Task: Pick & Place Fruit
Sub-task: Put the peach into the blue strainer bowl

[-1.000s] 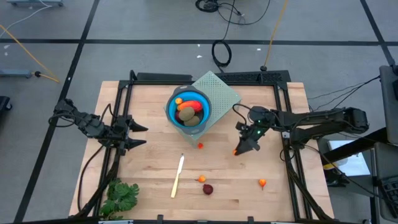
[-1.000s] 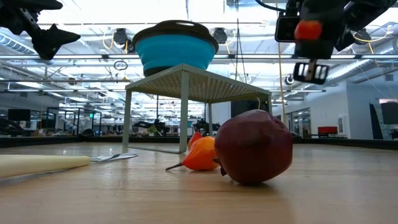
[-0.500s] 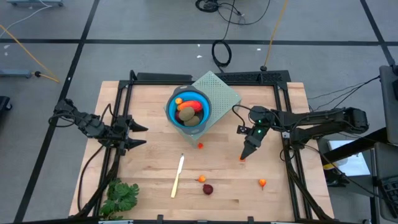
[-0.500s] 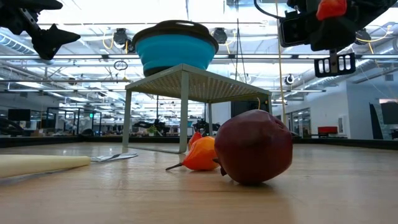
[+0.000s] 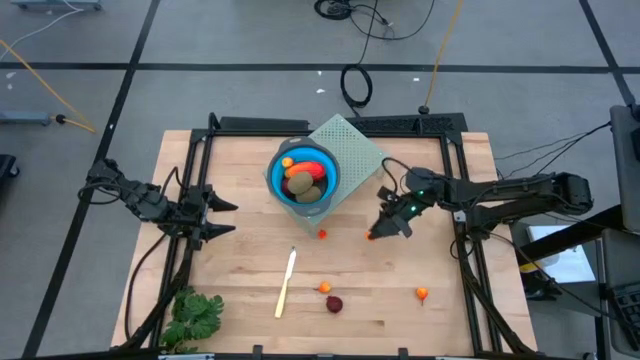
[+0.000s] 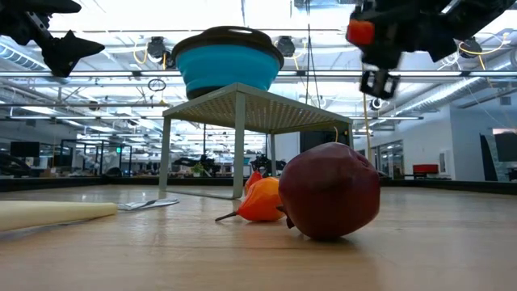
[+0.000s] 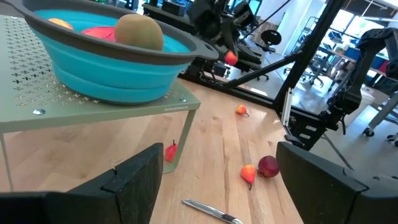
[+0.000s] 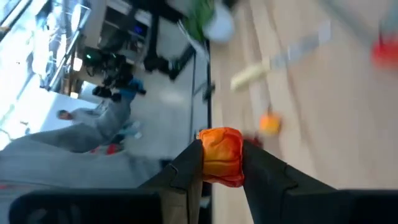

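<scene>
Swinging left toward the blue bowl [image 5: 303,178], the right hand [image 5: 375,233] is gripping a small orange-red fruit piece [image 8: 222,155] above the surface; light, hard-looking, it is sitting pinched across its middle.

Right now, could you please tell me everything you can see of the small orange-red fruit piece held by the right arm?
The small orange-red fruit piece is a glossy, plastic-looking lump, slightly ridged, orange on top shading to red below. The right gripper has its jaws shut on both its sides, and nothing else touches it. It hangs clear above the wooden table, to the right of the blue bowl on its green stand.
</scene>
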Robot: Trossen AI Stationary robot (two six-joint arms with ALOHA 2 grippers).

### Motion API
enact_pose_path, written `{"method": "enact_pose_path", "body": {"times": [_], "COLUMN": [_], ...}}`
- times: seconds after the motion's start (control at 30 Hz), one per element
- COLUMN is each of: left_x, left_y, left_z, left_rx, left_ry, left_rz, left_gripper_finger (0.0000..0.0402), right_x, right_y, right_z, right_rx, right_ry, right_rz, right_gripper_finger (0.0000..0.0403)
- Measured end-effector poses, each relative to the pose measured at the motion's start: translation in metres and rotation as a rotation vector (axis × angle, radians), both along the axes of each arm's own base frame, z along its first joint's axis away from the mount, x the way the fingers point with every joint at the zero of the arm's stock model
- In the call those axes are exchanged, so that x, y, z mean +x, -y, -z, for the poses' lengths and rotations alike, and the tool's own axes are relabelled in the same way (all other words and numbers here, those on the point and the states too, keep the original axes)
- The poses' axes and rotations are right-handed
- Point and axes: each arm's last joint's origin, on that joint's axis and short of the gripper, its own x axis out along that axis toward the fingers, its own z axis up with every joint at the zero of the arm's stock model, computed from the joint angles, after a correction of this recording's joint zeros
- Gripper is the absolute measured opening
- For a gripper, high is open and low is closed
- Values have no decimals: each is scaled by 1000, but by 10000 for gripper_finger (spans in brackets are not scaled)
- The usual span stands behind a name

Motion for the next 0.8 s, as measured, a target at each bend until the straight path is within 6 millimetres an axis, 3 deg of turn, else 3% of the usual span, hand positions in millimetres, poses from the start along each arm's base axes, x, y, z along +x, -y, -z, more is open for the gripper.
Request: {"method": "enact_pose_path", "body": {"times": [0.27,0.8], "left_x": [0,0], "left_y": [0,0], "left_z": [0,0], "left_rx": [30,63], "left_ry": [1,2], "left_rz": [5,10], "left_gripper_finger": [312,312], "right_x": [5,7], "right_y": [2,6], "right_z": [-23,-35], "right_rx": [-258,-861], "right_ry": [391,765], "right_rz": [27,111], "right_gripper_finger": [89,89]}}
